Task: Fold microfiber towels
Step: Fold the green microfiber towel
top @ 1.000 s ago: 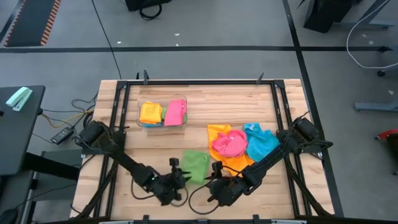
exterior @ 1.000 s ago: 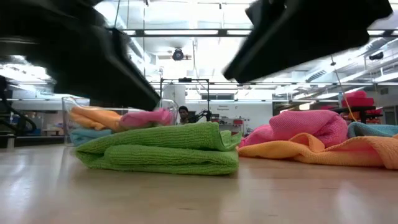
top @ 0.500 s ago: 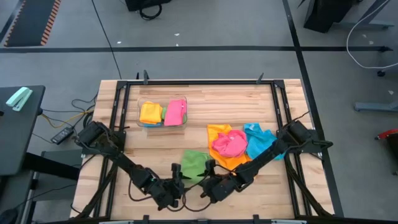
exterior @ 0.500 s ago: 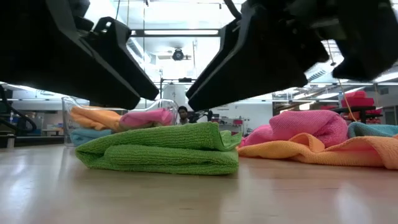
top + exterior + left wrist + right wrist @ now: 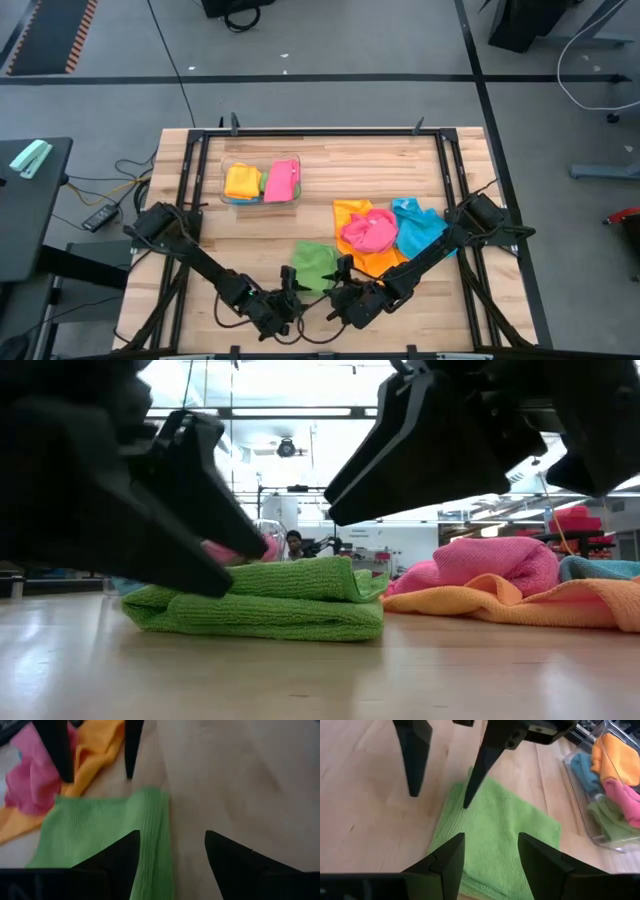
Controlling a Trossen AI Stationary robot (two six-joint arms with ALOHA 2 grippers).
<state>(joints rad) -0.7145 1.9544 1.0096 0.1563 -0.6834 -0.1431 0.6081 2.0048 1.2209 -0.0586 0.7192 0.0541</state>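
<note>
A folded green microfiber towel (image 5: 316, 262) lies flat on the wooden table near its front edge, with its layers stacked in the low view (image 5: 270, 605). My left gripper (image 5: 172, 857) is open at the towel's near left corner. One finger is over the cloth and the other over bare wood. My right gripper (image 5: 487, 852) is open and hovers above the towel's near right part, with both fingers over the green cloth (image 5: 505, 835). Each wrist view shows the other arm's two fingers across the towel. My left gripper comes in slanting down from the table's near side. Its fingertip (image 5: 212, 582) stands in front of the towel's near edge (image 5: 150, 845). I cannot tell whether it touches the cloth.
A loose pile of orange (image 5: 350, 212), pink (image 5: 368, 232) and blue (image 5: 420, 228) towels lies to the right of the green one. A clear bin (image 5: 262, 183) holding folded towels stands at the far left. Bare wood lies between the bin and the green towel.
Both grippers have come down and closed in on the green towel's near edge, tipping more steeply downward. The towel has stayed where it was.
</note>
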